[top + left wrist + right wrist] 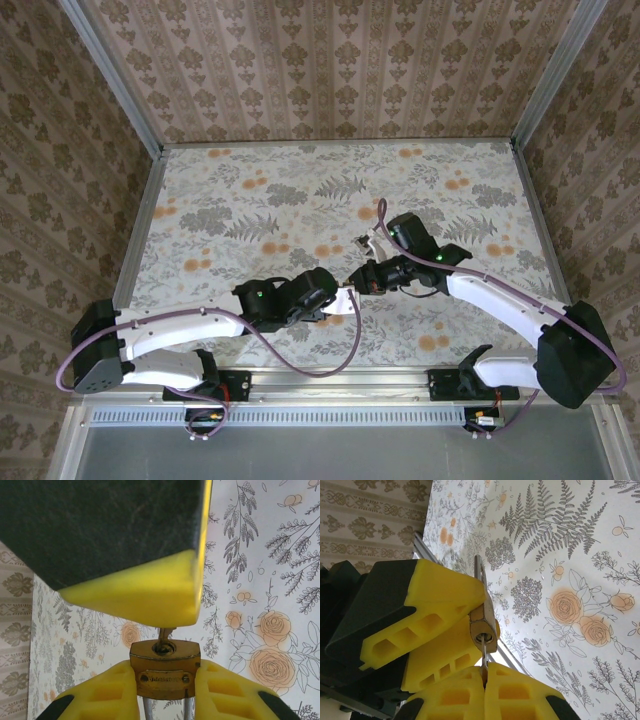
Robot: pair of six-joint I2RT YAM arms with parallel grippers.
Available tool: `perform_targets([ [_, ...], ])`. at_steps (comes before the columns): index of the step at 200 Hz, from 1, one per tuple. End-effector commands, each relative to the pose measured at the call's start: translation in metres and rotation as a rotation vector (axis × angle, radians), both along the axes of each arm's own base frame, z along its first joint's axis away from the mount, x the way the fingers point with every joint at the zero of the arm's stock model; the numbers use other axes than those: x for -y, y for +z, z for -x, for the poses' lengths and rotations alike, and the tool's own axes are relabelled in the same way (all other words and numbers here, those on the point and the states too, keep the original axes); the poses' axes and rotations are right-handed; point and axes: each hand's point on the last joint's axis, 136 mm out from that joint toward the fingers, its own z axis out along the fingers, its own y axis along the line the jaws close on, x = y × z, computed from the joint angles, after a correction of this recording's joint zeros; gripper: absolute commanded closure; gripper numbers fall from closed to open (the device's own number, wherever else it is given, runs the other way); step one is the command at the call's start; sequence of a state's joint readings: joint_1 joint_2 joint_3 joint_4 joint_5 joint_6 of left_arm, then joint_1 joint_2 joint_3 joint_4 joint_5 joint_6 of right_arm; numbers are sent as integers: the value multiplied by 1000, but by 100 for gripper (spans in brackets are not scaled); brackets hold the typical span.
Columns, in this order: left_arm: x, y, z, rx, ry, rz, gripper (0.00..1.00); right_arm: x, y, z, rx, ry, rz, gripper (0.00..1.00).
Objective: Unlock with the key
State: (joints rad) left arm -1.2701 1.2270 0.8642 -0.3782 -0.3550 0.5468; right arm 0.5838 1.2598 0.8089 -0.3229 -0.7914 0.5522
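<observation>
The brass padlock (pixel 165 672) is held off the table, pinched at its sides by my left gripper (pixel 166 680), which is shut on it. Its silver shackle legs (pixel 147 711) run back between the yellow fingers. The key (pixel 484 652) has its silver blade in the keyhole on the padlock's (pixel 485 625) end face. My right gripper (pixel 484 677) is shut on the key's head, which is hidden between the pads. In the top view the left gripper (pixel 338 300) and right gripper (pixel 362 280) meet tip to tip over the middle of the table.
The floral-patterned table (pixel 300 200) lies beneath both arms, with patterned walls on three sides and a metal rail (pixel 340 385) at the near edge. A purple cable (pixel 345 345) loops from the left arm. The right gripper's yellow finger (pixel 150 587) hangs close above the padlock.
</observation>
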Motion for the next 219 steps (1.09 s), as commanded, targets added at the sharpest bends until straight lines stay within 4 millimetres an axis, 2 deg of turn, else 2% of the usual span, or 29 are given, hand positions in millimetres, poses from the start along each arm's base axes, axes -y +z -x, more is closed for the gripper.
perform_targets([
  [1,42,74,6,10,-56,284,75,-4,-8,0,8,13,36,100],
  [45,42,82,-5,41,-32,311,76,-7,-11,2,-14,13,27,100],
  [145,62,96,8,-33,-96,387,76,-12,-8,-8,27,8,39,100],
  [193,71,112,6,-39,-104,441,76,-15,-14,-8,45,14,79,100],
  [219,75,112,5,-45,-108,446,77,-15,-15,-10,54,8,93,100],
])
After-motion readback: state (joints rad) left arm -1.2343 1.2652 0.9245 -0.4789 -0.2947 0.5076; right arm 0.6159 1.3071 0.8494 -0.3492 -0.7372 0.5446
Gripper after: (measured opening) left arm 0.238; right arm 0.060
